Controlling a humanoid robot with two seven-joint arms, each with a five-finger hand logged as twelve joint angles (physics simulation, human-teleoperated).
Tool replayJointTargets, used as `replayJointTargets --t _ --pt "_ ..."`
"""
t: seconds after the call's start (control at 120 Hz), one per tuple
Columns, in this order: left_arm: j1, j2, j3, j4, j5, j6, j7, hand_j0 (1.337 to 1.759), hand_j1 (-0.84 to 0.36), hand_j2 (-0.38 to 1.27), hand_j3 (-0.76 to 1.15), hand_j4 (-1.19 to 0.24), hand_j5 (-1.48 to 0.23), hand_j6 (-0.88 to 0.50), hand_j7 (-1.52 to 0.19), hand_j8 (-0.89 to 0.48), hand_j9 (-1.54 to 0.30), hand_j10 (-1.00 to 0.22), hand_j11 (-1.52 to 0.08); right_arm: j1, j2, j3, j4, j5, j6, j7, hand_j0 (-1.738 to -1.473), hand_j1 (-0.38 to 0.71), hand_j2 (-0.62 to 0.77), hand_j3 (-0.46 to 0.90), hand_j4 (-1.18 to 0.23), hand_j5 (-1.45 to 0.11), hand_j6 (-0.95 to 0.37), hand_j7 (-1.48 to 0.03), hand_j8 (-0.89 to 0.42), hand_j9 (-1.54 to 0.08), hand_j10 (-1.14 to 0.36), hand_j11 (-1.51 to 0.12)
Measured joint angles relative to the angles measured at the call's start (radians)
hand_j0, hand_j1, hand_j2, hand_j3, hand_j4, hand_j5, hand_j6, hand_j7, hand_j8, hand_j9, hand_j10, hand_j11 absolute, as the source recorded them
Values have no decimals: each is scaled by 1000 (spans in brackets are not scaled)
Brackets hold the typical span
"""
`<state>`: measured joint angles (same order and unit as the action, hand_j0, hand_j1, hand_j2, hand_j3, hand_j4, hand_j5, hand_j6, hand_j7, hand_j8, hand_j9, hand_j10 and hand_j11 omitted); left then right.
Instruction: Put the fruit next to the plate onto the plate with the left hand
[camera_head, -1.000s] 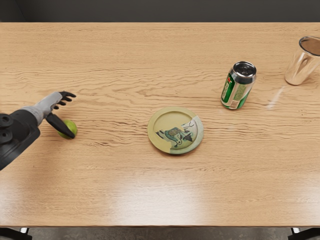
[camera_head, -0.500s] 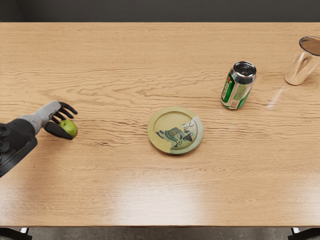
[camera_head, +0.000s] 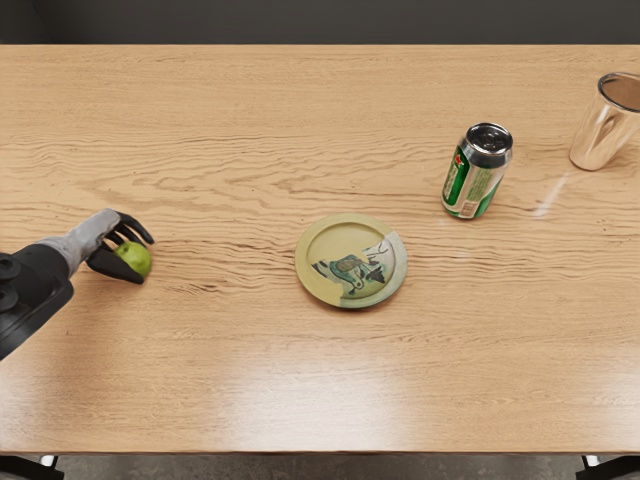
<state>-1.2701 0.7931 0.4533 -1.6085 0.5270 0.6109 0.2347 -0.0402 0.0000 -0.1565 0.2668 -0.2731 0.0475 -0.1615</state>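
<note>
While around fruit (camera_head: 136, 259), hand (camera_head: 112, 246) (plate (camera_head: 326, 238) apart)

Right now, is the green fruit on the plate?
No, the green fruit sits left of the plate, gripped by the left hand.

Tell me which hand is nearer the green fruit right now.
Left. The left hand is curled around the green fruit, well to the left of the plate. The right hand is out of view, so it is farther away.
</note>
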Motion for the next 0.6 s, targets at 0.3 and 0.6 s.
replayJointTargets --t 0.3,0.6 --pt "-23 -17 -3 1 -1 0 -1 1654 -251 232 0 -680 -892 -490 -900 -417 -907 -643 -903 0 0 0 0 0 0 0 -1658 -324 -4 0 -20 -26 -20 -26 -20 -26 -20 -26" --pt "-94 -106 -13 1 -2 -1 -1 1654 -250 290 0 -686 -923 -496 -919 -424 -927 -652 -922 0 0 0 0 0 0 0 -1658 -324 -4 0 -20 -26 -20 -26 -20 -26 -20 -26"
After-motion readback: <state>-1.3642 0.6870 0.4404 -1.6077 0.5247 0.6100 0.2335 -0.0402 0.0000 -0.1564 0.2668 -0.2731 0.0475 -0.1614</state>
